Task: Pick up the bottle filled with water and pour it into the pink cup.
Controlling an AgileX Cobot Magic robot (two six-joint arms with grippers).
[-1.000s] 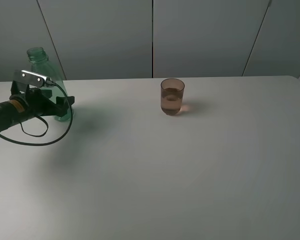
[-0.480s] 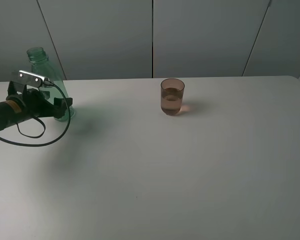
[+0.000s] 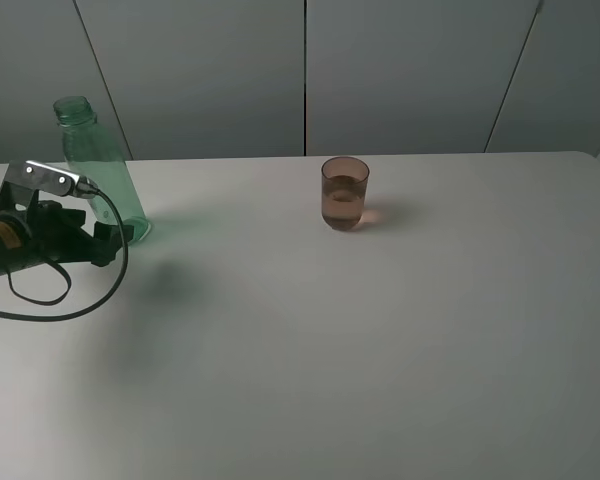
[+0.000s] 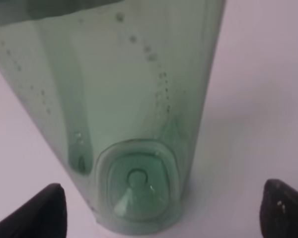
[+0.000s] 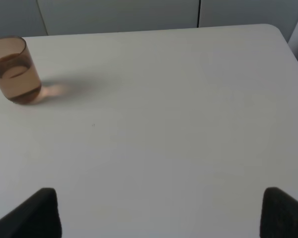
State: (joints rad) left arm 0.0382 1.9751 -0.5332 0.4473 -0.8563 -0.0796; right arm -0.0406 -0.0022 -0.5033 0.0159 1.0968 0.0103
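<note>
Bottle (image 3: 100, 165) stands upright, uncapped, at the table's (image 3: 380, 350) far left, free of any grip. Left gripper (image 3: 108, 238) sits just in front of its base, fingers spread wide and clear of the green wall. Pink cup (image 3: 345, 193) stands well apart near mid-table, partly filled. Right gripper (image 5: 159, 213): fingertips apart over bare tabletop, holding nothing

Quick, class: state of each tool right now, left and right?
Left tool: open, holding nothing; the bottle stands free just beyond its fingertips.
Right tool: open, empty, away from the pink cup.
</note>
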